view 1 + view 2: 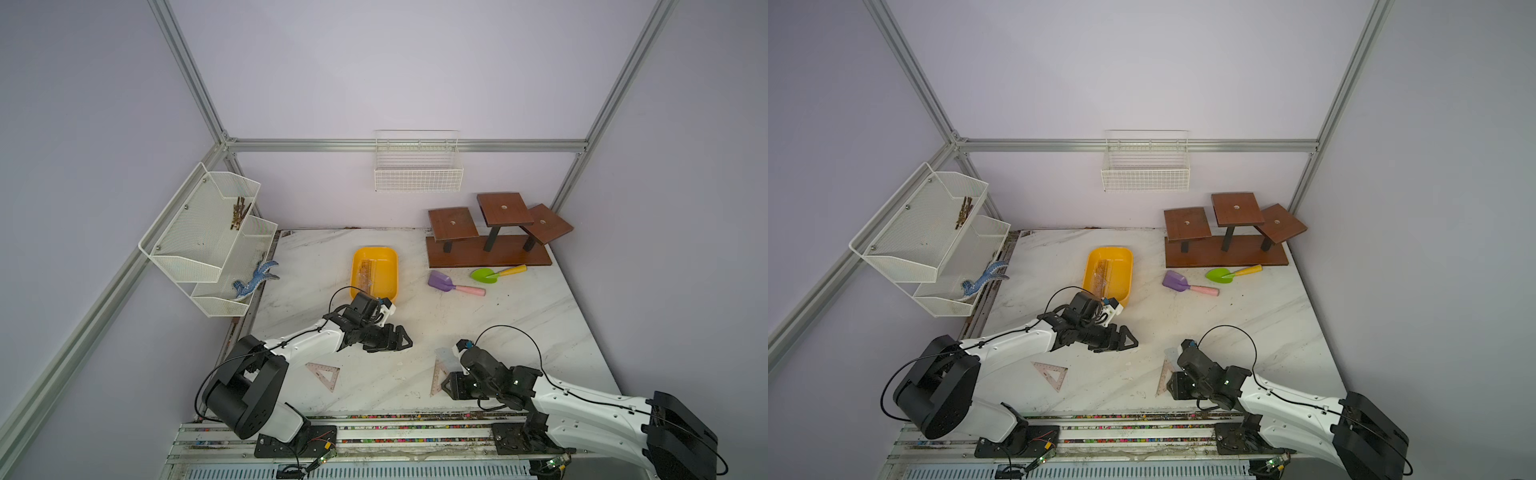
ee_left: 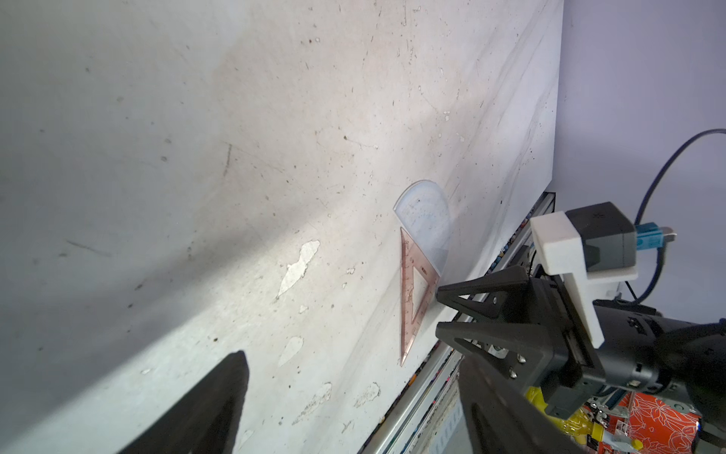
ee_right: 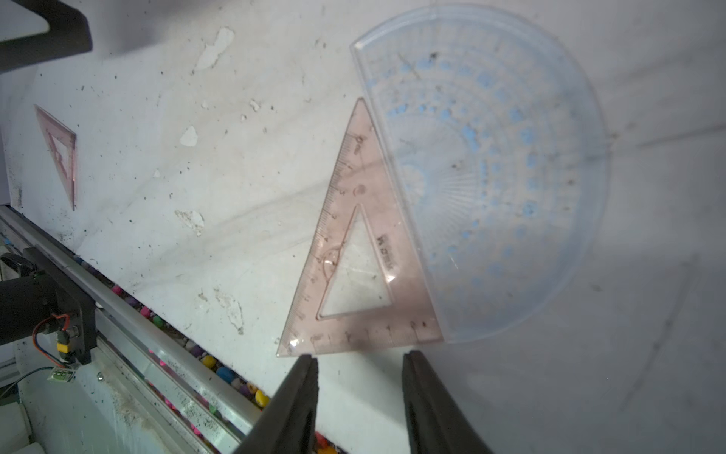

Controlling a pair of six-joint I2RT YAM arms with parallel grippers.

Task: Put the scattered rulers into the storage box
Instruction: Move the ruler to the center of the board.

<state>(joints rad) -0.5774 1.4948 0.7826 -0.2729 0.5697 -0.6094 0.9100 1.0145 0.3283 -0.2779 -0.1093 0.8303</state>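
Note:
The yellow storage box [image 1: 376, 250] stands mid-table with long rulers [image 1: 368, 272] lying in it. A pink set square [image 3: 345, 188] lies flat near the front edge, edge to edge with a clear half-round protractor [image 3: 491, 177]. My right gripper [image 3: 359, 357] is open, its tips just short of that set square's short side and nothing between them. A second pink set square [image 1: 324, 374] lies to the left, beside the left arm. Open and empty, my left gripper [image 1: 405, 340] hovers over bare table between the box and the protractor [image 1: 446, 357].
Purple shovel [image 1: 442, 282] and green shovel [image 1: 484, 274] lie right of the box, in front of a wooden stand [image 1: 490, 249]. A white mesh shelf [image 1: 208, 237] hangs on the left wall, a wire basket [image 1: 417, 174] on the back wall. A metal rail [image 1: 374, 419] borders the front edge.

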